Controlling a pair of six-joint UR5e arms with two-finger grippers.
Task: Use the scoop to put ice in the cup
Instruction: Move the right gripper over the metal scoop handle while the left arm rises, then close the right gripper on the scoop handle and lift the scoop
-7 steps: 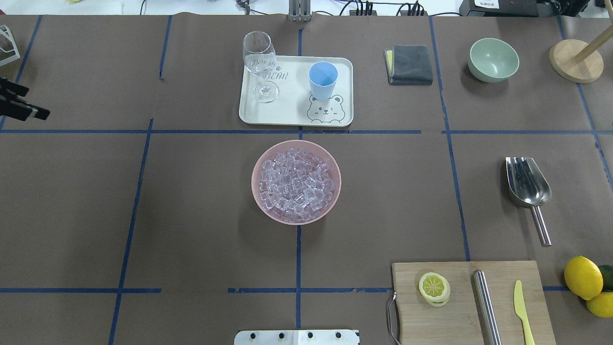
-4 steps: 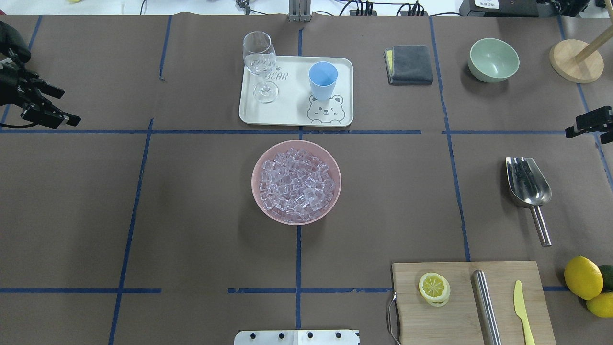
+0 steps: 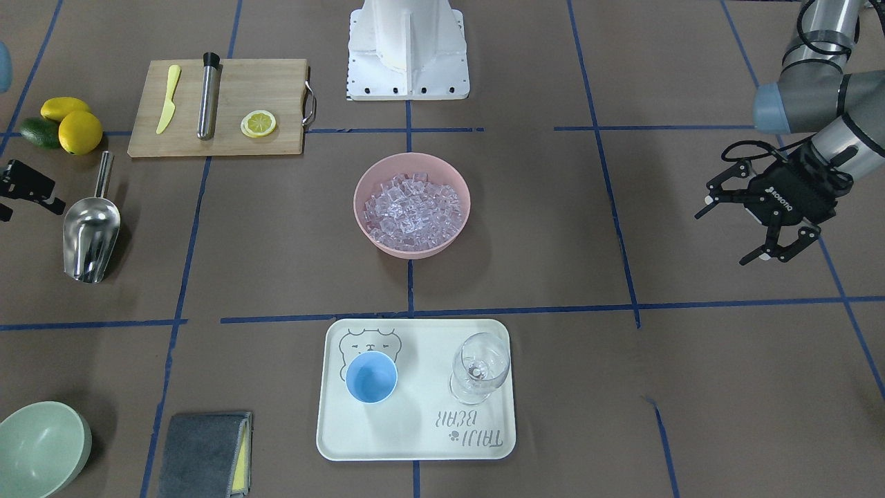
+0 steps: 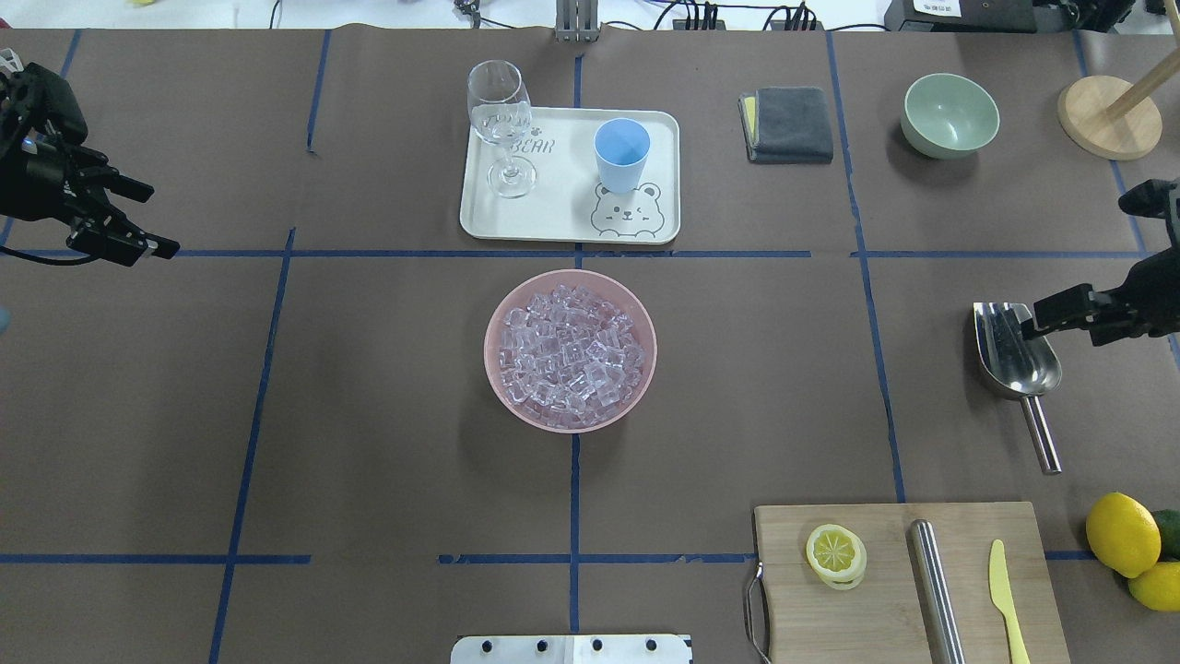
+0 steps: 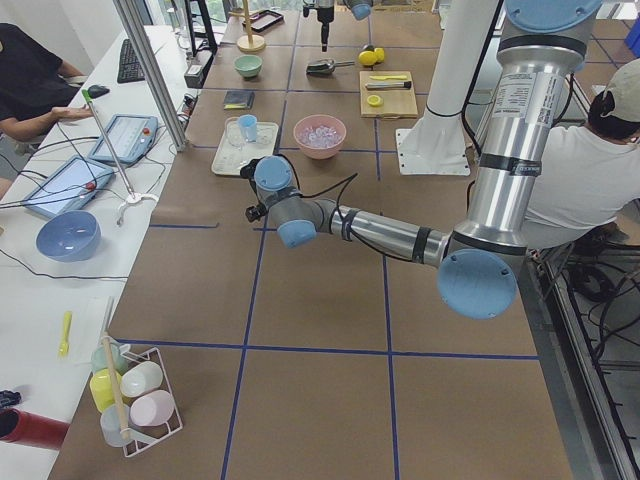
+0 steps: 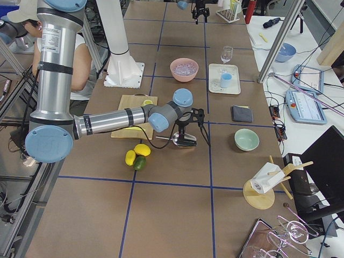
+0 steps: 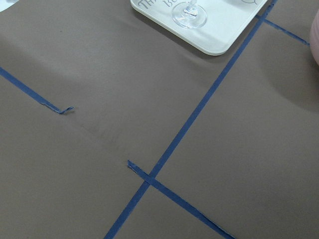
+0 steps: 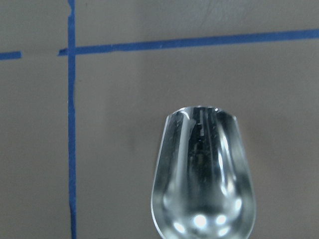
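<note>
Noted shiny stainless-steel trough scoop (image 4: 1017,355) flat near right edge of table (image 4: 387,443), below right gripper (image 4: 1077,263), jaws spread, empty. Also left gripper (image 3: 722,238), jaws spread, near left edge.

A bowl (image 4: 489,350) holding the ice (image 4: 570,355) sits at the centre of the table (image 4: 369,415). Directly beyond it, farther from the robot, a tray (image 4: 553,217) carries the cup (image 4: 622,152) on its right half and a wine glass (image 4: 501,120) on its left. On the robot's right the scoop (image 4: 1014,355) lies flat, handle toward the robot, with the right gripper (image 4: 1077,262) above its trough, a cutting board (image 4: 885,590) nearer the robot, and a folded cloth (image 4: 791,124) and second bowl (image 4: 949,115) beyond. The left gripper (image 4: 164,221) hovers at the far left, well apart from everything.
</note>
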